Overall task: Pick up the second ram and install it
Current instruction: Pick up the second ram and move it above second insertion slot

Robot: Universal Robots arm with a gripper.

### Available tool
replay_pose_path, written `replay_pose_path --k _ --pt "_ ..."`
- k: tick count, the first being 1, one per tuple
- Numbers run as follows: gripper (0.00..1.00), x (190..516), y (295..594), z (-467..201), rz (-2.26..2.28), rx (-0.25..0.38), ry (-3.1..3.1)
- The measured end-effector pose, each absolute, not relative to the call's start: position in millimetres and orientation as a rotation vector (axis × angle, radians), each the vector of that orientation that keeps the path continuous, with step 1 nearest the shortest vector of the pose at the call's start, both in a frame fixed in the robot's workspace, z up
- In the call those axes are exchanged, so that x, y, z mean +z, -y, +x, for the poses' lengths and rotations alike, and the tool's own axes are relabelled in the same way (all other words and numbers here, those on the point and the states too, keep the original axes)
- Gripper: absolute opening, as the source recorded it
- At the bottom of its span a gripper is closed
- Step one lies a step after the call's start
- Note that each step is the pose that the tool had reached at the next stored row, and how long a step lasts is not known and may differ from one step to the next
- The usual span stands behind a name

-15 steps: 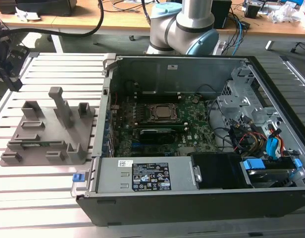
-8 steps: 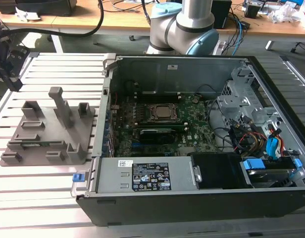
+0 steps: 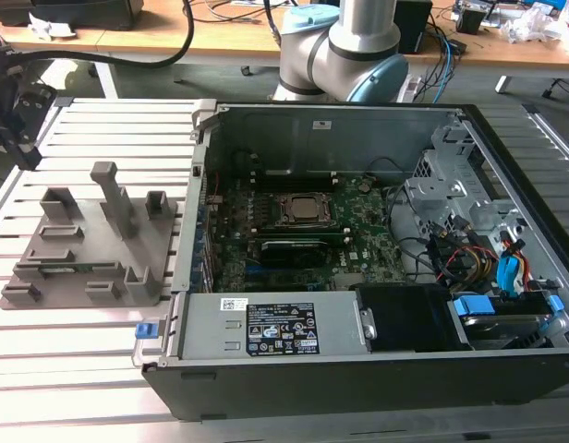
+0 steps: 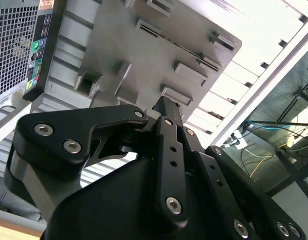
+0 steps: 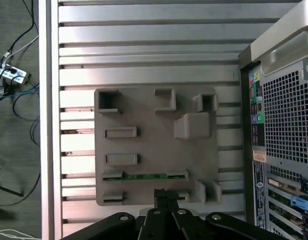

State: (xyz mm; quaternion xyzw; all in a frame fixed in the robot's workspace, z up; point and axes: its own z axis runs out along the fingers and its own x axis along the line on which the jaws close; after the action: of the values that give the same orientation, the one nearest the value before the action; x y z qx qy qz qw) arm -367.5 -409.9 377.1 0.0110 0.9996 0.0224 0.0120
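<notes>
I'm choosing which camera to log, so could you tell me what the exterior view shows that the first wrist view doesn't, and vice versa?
The exterior view gives the open computer case's inside: motherboard, CPU socket, power supply, coloured cables, and the arm's base behind. The first wrist view gives the case's rear grille, floor cables, and the tool seen against the grey fixture's edge. Both share that fixture and the slatted table; the second ram lies in a fixture slot, plainest from the wrist.
</notes>
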Motion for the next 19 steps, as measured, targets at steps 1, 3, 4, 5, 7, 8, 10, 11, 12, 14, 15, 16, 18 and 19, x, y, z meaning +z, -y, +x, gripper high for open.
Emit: replay_pose_path --k 1,3,4,5,7,8,10,11,12,14,15,16,18,19 --pt "0.11 377.1 409.9 -367.5 0.003 0.070 -3.117" --pt "0.11 377.1 409.8 -367.5 -0.129 0.072 -3.116" --pt "0.11 377.1 409.8 -367.5 -0.161 0.072 -3.115" --pt "0.11 377.1 409.8 -367.5 -0.182 0.072 -3.115" --pt "0.11 377.1 409.8 -367.5 -0.254 0.073 -3.111" --pt "0.11 377.1 409.9 -367.5 -0.283 0.073 -3.109" --pt "0.11 377.1 409.9 -367.5 -0.359 0.074 -3.102" --pt "0.11 377.2 409.9 -367.5 -0.390 0.074 -3.099" --pt "0.11 377.1 409.8 -367.5 -0.410 0.074 -3.096" --pt "0.11 377.1 409.8 -367.5 -0.443 0.075 -3.092" --pt "0.11 377.1 409.8 -367.5 -0.456 0.075 -3.091" --pt "0.11 377.1 409.9 -367.5 -0.467 0.075 -3.089" --pt "0.11 377.1 409.8 -367.5 -0.495 0.075 -3.085" --pt "0.11 377.1 409.8 -367.5 -0.515 0.075 -3.082"
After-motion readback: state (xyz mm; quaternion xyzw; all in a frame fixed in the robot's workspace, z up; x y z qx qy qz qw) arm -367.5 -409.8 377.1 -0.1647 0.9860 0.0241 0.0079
